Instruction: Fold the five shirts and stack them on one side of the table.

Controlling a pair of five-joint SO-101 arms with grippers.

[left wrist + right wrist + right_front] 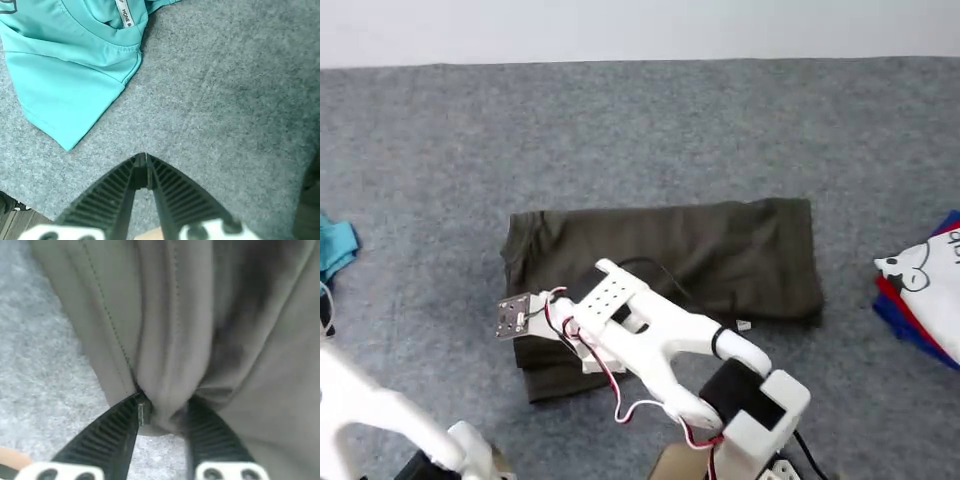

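The grey table point(640, 110) carries the dark green shirt point(720, 250). Most of it spreads beyond the right claw point(162, 412) and off to one side, with one end doubled over close to the claw. A pile of shirts point(925, 290) lies well away, past the green shirt's far end. The teal shirt point(65, 75) lies just ahead of the left claw point(145, 159), which is closed tight on nothing above bare table.

The right claw is closed most of the way on a bunched ridge at the green shirt's edge, and cloth fills the gap between its jaws. To fold well, it should probably lift only enough to clear the layer beneath. It can then carry the pinched edge straight across and let go once the hems line up. So thick a bunch could drag the whole shirt along or leave a crooked crease.
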